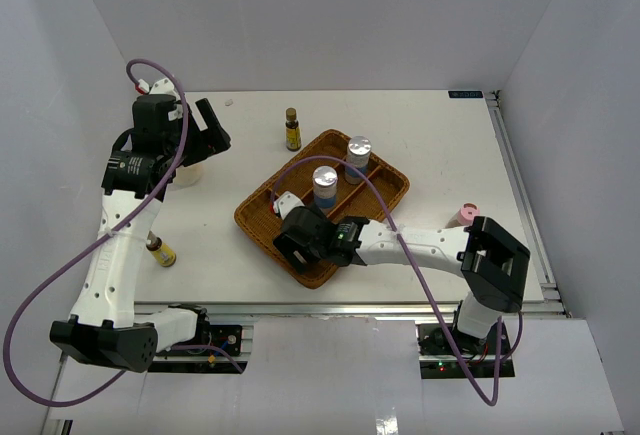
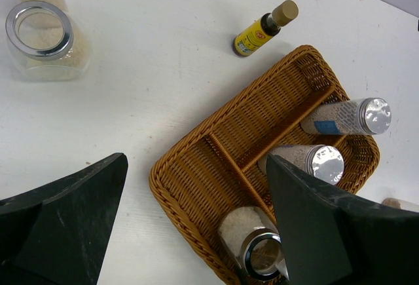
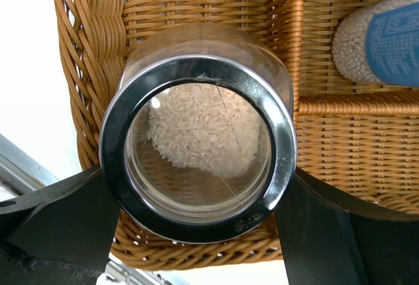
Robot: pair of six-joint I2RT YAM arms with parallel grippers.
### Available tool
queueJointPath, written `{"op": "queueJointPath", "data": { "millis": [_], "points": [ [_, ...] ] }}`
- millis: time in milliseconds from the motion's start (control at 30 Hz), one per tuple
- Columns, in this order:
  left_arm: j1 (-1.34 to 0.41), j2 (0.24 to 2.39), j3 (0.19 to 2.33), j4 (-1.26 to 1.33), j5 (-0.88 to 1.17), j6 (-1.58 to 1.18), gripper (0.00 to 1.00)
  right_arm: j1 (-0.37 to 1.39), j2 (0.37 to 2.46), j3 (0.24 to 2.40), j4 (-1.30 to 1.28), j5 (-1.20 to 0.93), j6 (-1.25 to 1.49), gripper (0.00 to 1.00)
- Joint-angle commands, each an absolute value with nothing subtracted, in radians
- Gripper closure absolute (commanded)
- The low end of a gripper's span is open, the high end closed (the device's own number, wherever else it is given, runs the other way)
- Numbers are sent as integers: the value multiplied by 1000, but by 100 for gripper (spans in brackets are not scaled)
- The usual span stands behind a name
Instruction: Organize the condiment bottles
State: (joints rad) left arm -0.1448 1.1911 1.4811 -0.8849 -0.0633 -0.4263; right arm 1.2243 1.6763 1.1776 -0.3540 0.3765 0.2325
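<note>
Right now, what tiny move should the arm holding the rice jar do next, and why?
Probably open the right end effector a little to let go. Its fingers pinch the glass jar by its silver lid, and it already looks set inside a compartment of the woven tray. Whether its base rests on the weave is hard to tell.

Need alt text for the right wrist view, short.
A squat glass jar with a silver ring lid, white grains inside, is clamped between the two black fingers of the right gripper. Below it is a brown woven divided tray; a blue-labelled cylinder of pale grains is in the next compartment.
</note>
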Motion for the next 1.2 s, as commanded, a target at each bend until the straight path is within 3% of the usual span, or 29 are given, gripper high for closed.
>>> {"op": "queueJointPath", "data": {
  "millis": [0,233,333,433,567,1167],
  "points": [
    [-137,1201,1474,-858,-41,-417,2,1219,1677,1169,-233,403,236,48],
    [-135,1201,1476,-856,-43,-419,2,1215,1690,1180,-253,406,230,25],
    [-135,1201,1475,-856,-44,-421,2,1216,1686,1192,-272,413,230,8],
    [-134,1205,1474,-855,-53,-425,2,1216,1669,1194,-289,421,229,1],
    [-130,1221,1479,-859,-87,-440,2,1215,1640,1207,-328,422,226,10],
    [-44,1341,1477,-849,-149,-522,2,1215,1379,1180,-419,434,201,10]
  ]
}}
